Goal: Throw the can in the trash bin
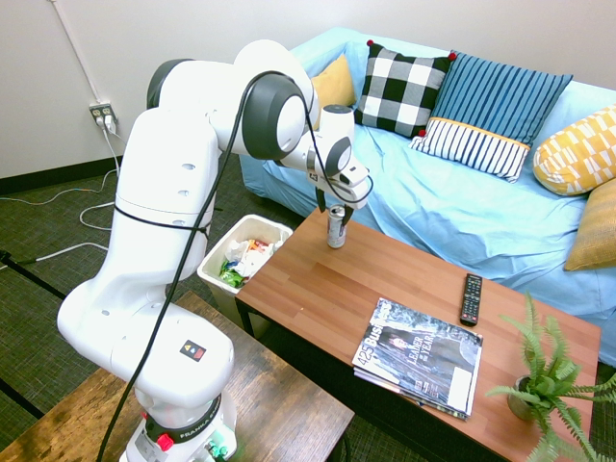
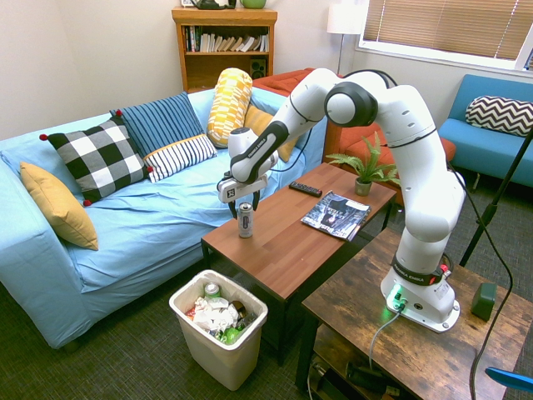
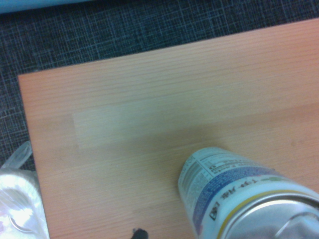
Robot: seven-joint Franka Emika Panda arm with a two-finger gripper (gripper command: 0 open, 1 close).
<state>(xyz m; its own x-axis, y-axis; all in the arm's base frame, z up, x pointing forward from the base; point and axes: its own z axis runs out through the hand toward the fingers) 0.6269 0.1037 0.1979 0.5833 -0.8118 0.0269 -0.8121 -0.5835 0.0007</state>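
The slim silver can (image 1: 335,231) (image 2: 245,221) stands upright on the wooden coffee table (image 1: 385,279) (image 2: 291,242), at the end nearest the bin. My gripper (image 1: 334,210) (image 2: 244,204) hangs straight over it, open, with one dark finger on each side of the can's top. The wrist view shows the can (image 3: 239,199) from close by, its shiny lid and printed label in the lower right. The white trash bin (image 1: 214,271) (image 2: 221,354) sits on the carpet just off that table end, holding white, green and coloured wrappers.
Further along the table lie a magazine (image 1: 419,356) (image 2: 335,214) and a black remote (image 1: 471,298) (image 2: 305,189); a potted fern (image 1: 549,380) (image 2: 364,171) stands at the far end. A light blue sofa (image 1: 452,192) (image 2: 141,217) with cushions runs along the table's long side.
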